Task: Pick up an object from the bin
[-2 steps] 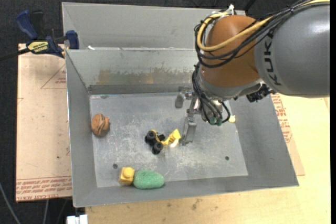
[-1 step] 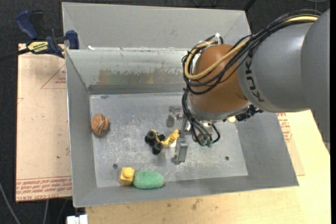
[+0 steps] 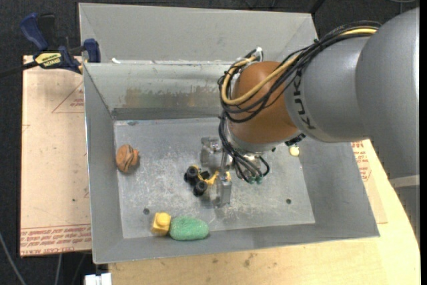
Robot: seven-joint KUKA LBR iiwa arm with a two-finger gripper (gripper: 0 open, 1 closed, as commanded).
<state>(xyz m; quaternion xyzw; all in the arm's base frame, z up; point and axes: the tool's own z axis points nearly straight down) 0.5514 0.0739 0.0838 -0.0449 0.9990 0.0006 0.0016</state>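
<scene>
Closest to the lens is the grey arm (image 3: 347, 90), coming in from 3 o'clock and crossing the right half of the bin (image 3: 100, 143). Below it sits the orange cover (image 3: 257, 103), looped with yellow and black cables. Under the cover the gripper (image 3: 221, 185) hangs low over the middle of the floor; whether it is wide or narrow I cannot tell, and nothing shows as held in it. The thing nearest to it is a small black piece (image 3: 197, 181) with a spot of yellow, lying on the floor just beside the gripper at its 9 o'clock. The rest lies well apart from the gripper. A green lump (image 3: 189, 229) rests near the front wall at 7 o'clock of the floor, with a yellow block (image 3: 160, 222) touching its left end. A brown ball (image 3: 127, 158) sits by the left wall at 9 o'clock. A pale bit (image 3: 293, 151) peeks out by the cover at 3 o'clock.
</scene>
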